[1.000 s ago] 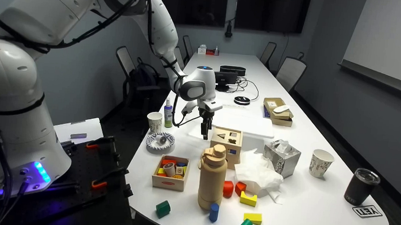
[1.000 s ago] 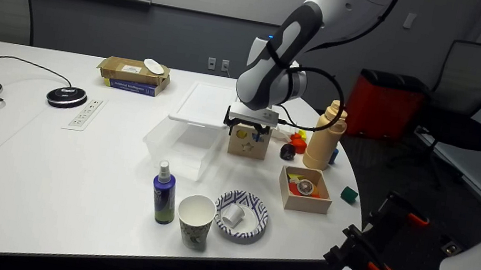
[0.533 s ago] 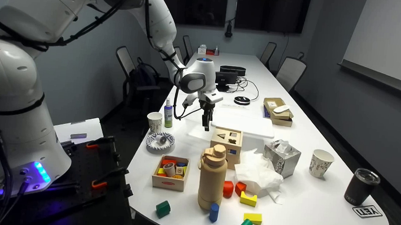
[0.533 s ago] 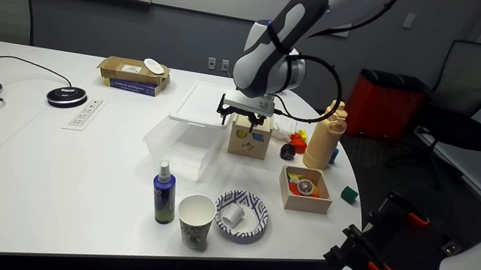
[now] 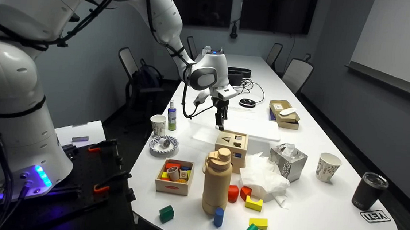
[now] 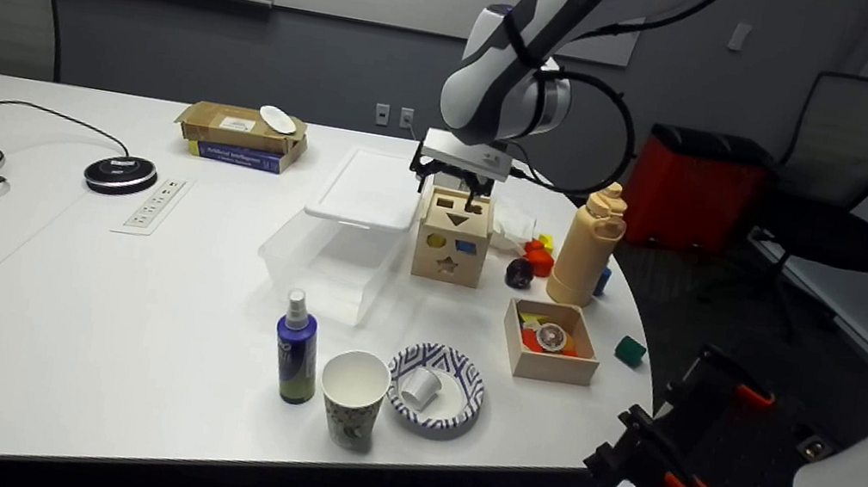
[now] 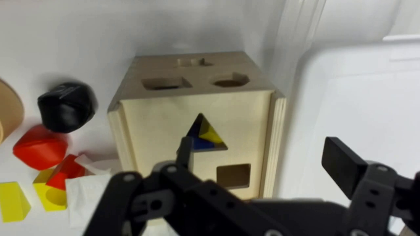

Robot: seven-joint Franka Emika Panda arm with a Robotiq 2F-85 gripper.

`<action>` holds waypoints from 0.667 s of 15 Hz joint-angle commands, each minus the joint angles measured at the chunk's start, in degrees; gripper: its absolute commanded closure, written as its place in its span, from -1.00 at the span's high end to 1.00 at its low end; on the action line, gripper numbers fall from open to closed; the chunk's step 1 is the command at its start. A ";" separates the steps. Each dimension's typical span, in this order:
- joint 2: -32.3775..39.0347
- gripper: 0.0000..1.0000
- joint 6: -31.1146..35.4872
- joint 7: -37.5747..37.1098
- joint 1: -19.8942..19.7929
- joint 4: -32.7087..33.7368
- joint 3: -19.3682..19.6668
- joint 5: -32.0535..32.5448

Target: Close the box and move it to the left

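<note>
The box is a light-tan wooden cube with shaped cutouts; it shows in both exterior views [image 5: 239, 164] [image 6: 453, 233] and in the wrist view [image 7: 197, 101]. Its flat top panel lies in place, and coloured blocks show through a triangular hole. In an exterior view a tan bottle [image 5: 217, 185] hides part of it. My gripper [image 6: 447, 187] is open and empty above the box, apart from it; it also shows in an exterior view [image 5: 220, 125]. In the wrist view my gripper [image 7: 262, 154] has one finger over the box top and the other over a white lid [image 7: 370, 108].
A clear plastic container [image 6: 329, 275] with the white lid resting partly on it stands beside the box. A tissue box [image 5: 289, 163], crumpled white paper [image 5: 262, 176] and loose blocks [image 5: 253, 203] lie near it. A wooden tray [image 6: 553, 370] holds coloured blocks.
My gripper has risen from beside the box's upper part to above it, uncovering the box's top panel and upper face in an exterior view. It stays open. The box has not moved.
</note>
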State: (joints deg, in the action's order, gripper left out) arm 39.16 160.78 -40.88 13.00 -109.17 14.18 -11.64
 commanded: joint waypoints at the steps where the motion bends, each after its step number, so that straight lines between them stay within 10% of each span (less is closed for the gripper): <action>1: -3.99 1.00 -1.35 -1.22 -1.77 -3.05 1.71 1.25; 10: -2.49 1.00 -7.84 -0.51 -7.56 -1.59 1.77 1.33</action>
State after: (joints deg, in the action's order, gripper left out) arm 36.95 155.83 -40.86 7.02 -110.95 17.36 -11.40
